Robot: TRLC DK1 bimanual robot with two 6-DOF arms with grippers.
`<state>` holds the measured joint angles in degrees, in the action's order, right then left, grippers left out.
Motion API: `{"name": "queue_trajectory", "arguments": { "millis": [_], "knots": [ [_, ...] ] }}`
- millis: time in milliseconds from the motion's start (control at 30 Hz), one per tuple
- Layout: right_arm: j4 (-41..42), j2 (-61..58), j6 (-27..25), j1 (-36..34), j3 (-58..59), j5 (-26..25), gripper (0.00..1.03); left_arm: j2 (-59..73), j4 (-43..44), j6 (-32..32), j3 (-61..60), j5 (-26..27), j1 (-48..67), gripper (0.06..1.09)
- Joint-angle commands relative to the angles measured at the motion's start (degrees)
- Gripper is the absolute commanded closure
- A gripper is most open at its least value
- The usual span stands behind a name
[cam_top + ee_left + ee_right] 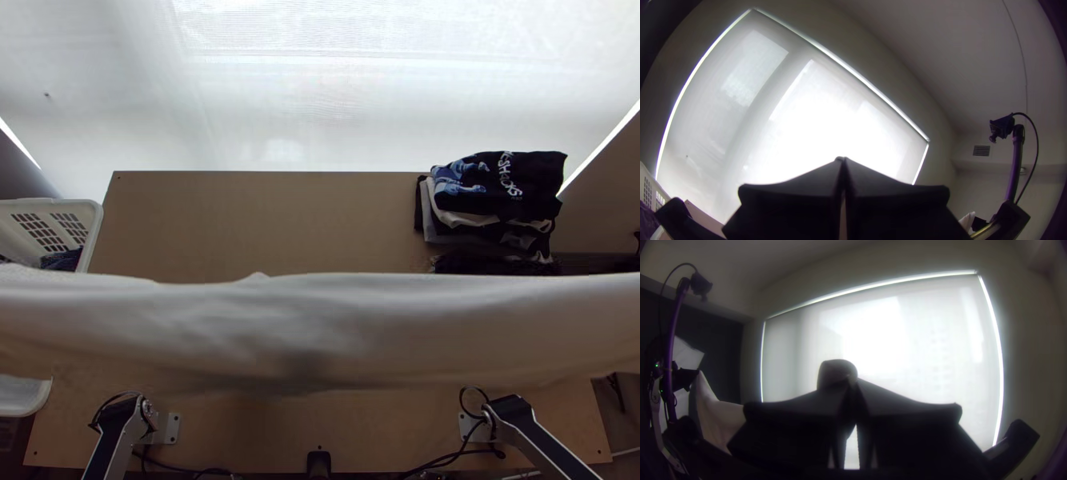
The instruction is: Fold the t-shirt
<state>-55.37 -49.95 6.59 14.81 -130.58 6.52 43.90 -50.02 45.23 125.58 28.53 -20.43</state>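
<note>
The pale t-shirt hangs stretched wide across the top view, raised over the table with soft sagging folds. My right gripper is shut on it in the right wrist view; a bunched bit of the shirt pokes out past the fingertips. From there, cloth also hangs at that view's left from the tip of my left gripper. In the left wrist view my left gripper has its fingers pressed together. A small pale piece of the shirt appears beside the right arm's dark gripper.
A stack of folded dark and light clothes lies at the table's back right. A white basket with dark cloth inside stands at the left edge. Its near end shows below the shirt. A purple pole carries a camera.
</note>
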Motion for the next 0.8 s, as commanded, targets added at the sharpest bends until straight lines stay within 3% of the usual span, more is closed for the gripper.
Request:
{"name": "queue_trajectory", "arguments": {
  "millis": [0,200,400,533,767],
  "knots": [
    [-5.2,-0.3,0.8,-0.6,-3.2,0.2,1.0,-1.6,-5.4,0.3,2.1,1.1,2.1,1.05],
    [-8.4,-0.6,1.9,0.1,1.7,0.2,1.0,-1.4,-11.5,-0.1,-2.3,2.2,5.0,1.05],
    [-8.5,3.5,2.6,1.6,21.1,0.1,1.0,-10.0,-14.7,-10.0,-31.8,0.9,7.8,1.05],
    [-1.1,6.0,1.2,2.6,36.6,0.1,1.0,-15.1,-5.8,-11.6,-51.3,-0.3,7.0,1.05],
    [13.2,1.7,-1.9,2.9,49.2,0.4,1.0,-6.5,9.6,-8.9,-63.2,-0.5,6.8,1.05]
  ]
}}
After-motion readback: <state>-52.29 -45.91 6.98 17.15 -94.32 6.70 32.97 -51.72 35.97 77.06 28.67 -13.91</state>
